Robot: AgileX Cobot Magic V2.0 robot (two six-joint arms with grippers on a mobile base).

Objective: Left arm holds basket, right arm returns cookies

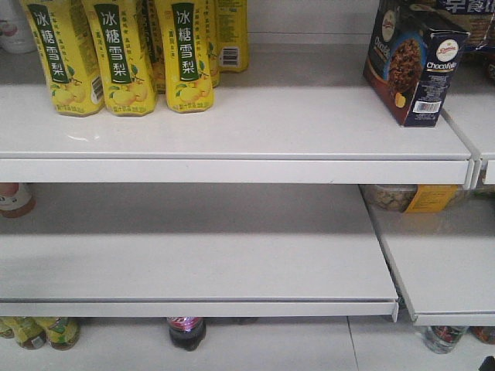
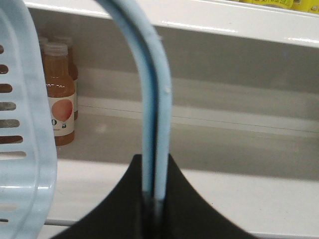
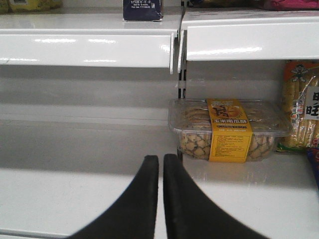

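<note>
**Camera setup**

Front view faces the white shelves [image 1: 232, 131] head-on, slightly downward. Left wrist view sits close behind basket handles [image 2: 154, 99], looking level at shelving. Right wrist view looks level past its hand [image 3: 161, 164]; cookies [image 3: 143, 10] shared with front view.

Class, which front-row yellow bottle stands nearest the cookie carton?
The rightmost front-row bottle; the cookies stand far right, and the other two sit farther left.

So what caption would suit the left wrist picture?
Left hand shut on the basket handles, peach drink bottles shelved behind.
</note>
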